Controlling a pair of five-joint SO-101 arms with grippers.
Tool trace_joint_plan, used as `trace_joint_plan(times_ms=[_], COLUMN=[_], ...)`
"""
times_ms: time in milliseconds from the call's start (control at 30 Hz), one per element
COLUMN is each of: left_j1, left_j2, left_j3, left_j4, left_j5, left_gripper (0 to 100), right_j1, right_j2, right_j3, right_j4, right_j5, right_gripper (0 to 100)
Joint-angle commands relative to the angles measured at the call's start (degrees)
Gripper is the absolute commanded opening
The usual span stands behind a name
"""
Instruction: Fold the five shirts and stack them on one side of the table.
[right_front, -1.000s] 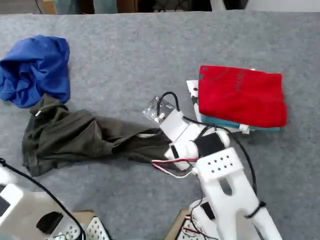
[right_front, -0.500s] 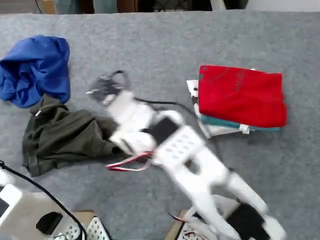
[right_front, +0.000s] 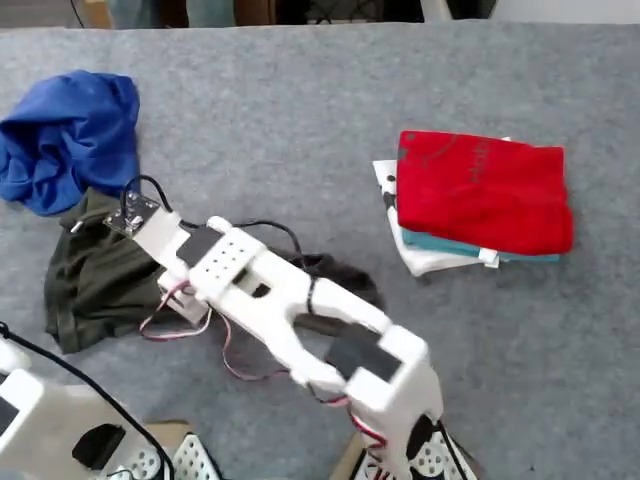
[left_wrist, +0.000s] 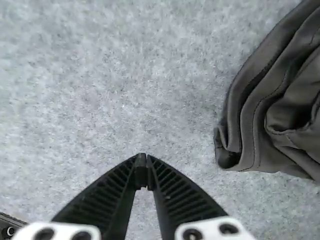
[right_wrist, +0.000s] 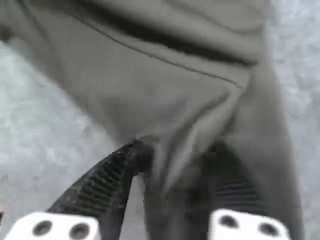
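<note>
A dark olive shirt (right_front: 88, 282) lies bunched at the left of the grey table, with one end trailing toward the middle (right_front: 345, 283). My right arm (right_front: 262, 292) stretches from the front centre out over it. In the right wrist view my right gripper (right_wrist: 175, 167) is closing on a fold of the olive shirt (right_wrist: 165, 85). My left gripper (left_wrist: 146, 167) is shut and holds nothing, hanging over bare table beside the olive shirt's hem (left_wrist: 272, 105). A crumpled blue shirt (right_front: 70, 135) lies at the far left. A folded red shirt (right_front: 482, 190) tops a stack at the right.
Under the red shirt sit a teal shirt (right_front: 440, 245) and a white one (right_front: 420, 262), both folded. The left arm's white base (right_front: 35, 425) stands at the front left corner. Bare grey table (right_front: 300, 110) spans the back and middle.
My right arm has swung from the table's middle far to the left. The olive shirt lies about as before.
</note>
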Motion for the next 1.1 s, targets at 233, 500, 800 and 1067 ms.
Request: trace_joint_plan(times_ms=[233,500,800,1067], left_j1=[0.0,5.7,21.8,24.4], left_j2=[-2.5,-2.5,-2.5,-2.5], left_j3=[0.2,4.7,10.1,16.4], left_j4=[-2.6,-2.7,-2.2,-9.4], left_j5=[-0.5,-0.5,-0.1,14.2], left_gripper=[3,3,4,26], right_j1=[16.8,30.2,36.0,34.5], right_j2=[0.4,6.7,20.4,20.5], right_j3=[-20.5,-32.6,-42.7,-58.5], right_j4=[9.1,-0.1,-0.4,25.1], right_j5=[4.0,5.1,3.6,6.0], right_gripper=[1.5,1.5,35.5,48.6])
